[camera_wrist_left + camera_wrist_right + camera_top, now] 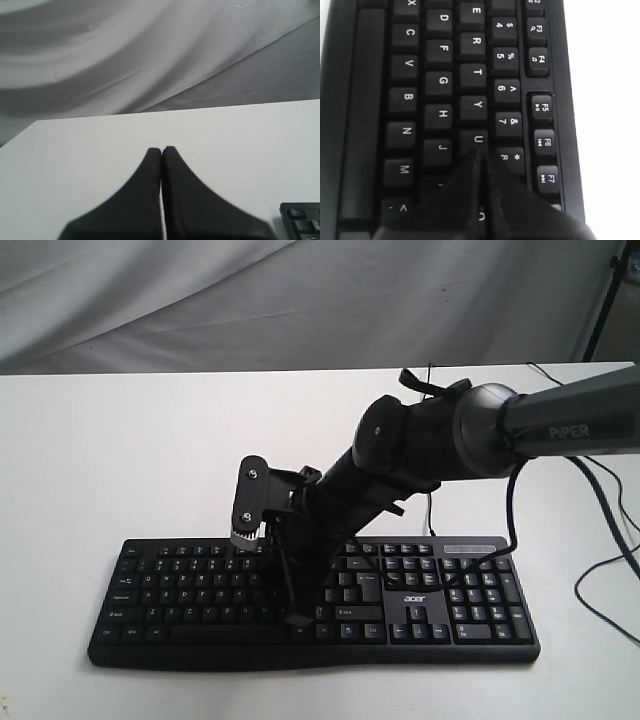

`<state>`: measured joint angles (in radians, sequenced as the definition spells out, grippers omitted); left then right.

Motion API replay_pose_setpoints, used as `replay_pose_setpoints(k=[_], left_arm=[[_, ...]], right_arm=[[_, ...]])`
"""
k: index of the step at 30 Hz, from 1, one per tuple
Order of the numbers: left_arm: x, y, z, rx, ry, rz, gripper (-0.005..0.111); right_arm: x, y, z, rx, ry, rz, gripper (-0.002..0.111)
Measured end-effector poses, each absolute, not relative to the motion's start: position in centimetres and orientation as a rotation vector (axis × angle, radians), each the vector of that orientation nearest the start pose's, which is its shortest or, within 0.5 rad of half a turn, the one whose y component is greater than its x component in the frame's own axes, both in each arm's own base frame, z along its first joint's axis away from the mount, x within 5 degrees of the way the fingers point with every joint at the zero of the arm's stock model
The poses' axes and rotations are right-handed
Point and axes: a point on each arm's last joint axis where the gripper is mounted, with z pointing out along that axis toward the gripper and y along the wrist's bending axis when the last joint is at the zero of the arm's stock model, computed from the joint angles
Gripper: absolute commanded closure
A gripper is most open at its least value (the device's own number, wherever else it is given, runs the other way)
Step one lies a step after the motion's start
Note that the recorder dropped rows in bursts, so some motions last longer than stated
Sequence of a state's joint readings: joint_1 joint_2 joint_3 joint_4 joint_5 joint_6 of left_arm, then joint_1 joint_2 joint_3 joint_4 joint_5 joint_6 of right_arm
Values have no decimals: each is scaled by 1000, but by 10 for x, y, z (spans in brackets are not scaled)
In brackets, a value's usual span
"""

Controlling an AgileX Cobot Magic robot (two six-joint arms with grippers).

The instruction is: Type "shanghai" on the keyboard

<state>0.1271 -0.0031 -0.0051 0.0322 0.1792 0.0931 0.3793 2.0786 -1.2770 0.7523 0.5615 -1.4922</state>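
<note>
The black keyboard (415,592) lies on the white table (120,450), near its front edge. My right gripper (275,575) reaches across from the right and comes down over the middle of the letter keys. In the right wrist view the right gripper (480,152) is shut with nothing in it. Its tips sit at the edge of the U key (478,139), and its fingers hide the key just beyond. My left gripper (161,149) is shut and empty above bare table. One corner of the keyboard (302,222) shows at the edge of that view. The exterior view does not show the left gripper.
Thin black cables (605,540) trail over the table to the right of the keyboard. A grey cloth backdrop (300,300) hangs behind the table. A dark stand leg (605,300) rises at the far right corner.
</note>
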Motion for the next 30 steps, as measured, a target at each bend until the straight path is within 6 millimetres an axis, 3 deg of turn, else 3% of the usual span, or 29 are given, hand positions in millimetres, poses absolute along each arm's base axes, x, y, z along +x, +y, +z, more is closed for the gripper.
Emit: replay_pose_setpoints(k=[12, 21, 30], left_arm=[[55, 8, 199, -6, 1658, 196, 106], [55, 8, 199, -6, 1658, 196, 106], [55, 8, 199, -6, 1658, 196, 106]], right_arm=[[368, 183, 122, -1583, 2108, 376, 108], [365, 183, 158, -1541, 2048, 361, 108], [365, 183, 159, -1532, 2048, 366, 108]])
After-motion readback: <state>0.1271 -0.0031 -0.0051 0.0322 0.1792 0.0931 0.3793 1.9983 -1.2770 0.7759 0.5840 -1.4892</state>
